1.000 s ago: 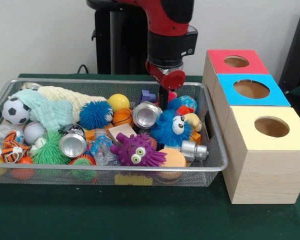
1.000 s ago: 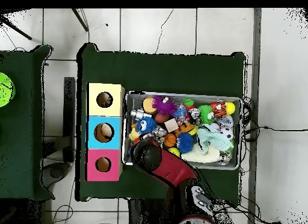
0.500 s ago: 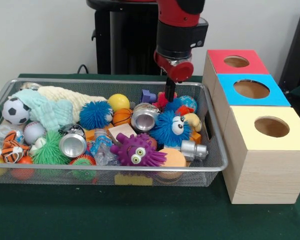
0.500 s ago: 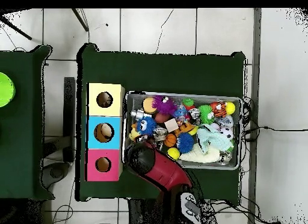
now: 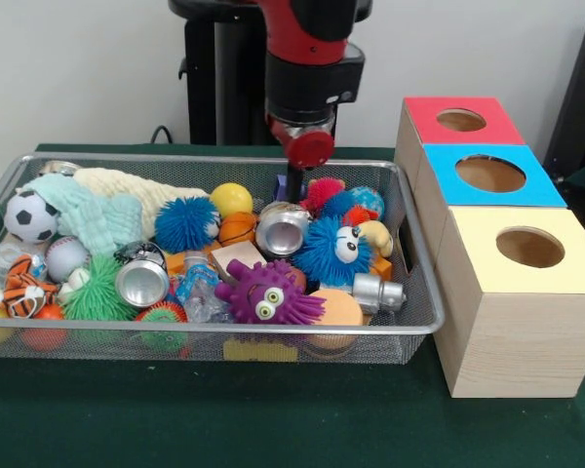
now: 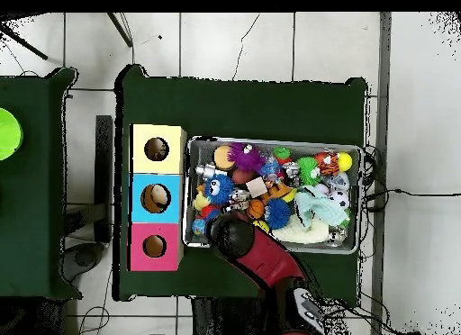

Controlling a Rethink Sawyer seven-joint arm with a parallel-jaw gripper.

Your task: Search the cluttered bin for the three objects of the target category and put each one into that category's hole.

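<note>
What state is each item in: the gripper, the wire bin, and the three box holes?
gripper: over the bin's far side, fingers hidden.
wire bin: full of toys and cans.
red box hole: open.
blue box hole: open.
yellow box hole: open.

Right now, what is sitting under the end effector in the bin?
The end effector hangs over the bin's back edge, above a small purple block and a silver can. The arm hides whatever lies directly beneath.
</note>
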